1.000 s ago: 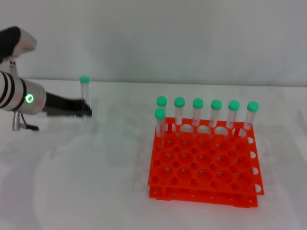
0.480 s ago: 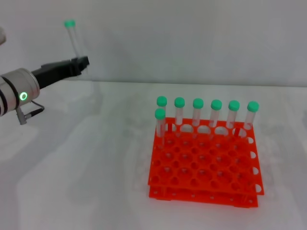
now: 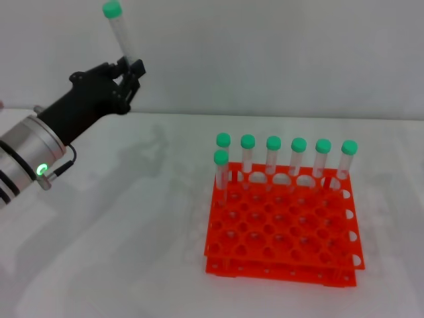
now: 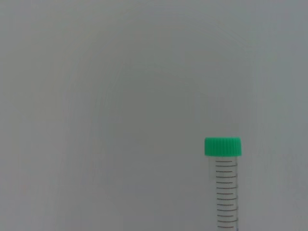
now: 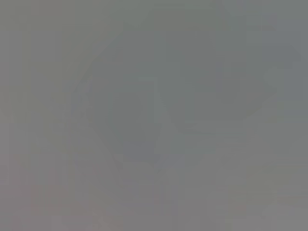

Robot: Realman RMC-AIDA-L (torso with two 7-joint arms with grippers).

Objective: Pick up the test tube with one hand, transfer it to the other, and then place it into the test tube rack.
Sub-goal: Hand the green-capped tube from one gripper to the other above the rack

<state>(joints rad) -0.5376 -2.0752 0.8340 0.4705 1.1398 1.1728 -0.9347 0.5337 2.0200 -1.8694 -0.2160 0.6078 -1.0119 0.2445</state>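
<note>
My left gripper (image 3: pixel 130 69) is raised at the upper left of the head view and is shut on the lower part of a clear test tube (image 3: pixel 120 32) with a green cap, held nearly upright and leaning slightly left. The same tube (image 4: pixel 225 187) shows in the left wrist view against a plain grey wall. The orange-red test tube rack (image 3: pixel 283 225) stands on the white table at the right of centre, well away from the gripper. Several green-capped tubes (image 3: pixel 273 155) stand in its back row and one in the second row. My right gripper is out of view.
The white table (image 3: pixel 132 252) stretches open between the left arm and the rack. A plain grey wall rises behind the table. The right wrist view shows only a blurred grey surface.
My left gripper has lifted the tube from table height, then swung it up and to the right, toward the middle. The rack and its tubes have not moved.
</note>
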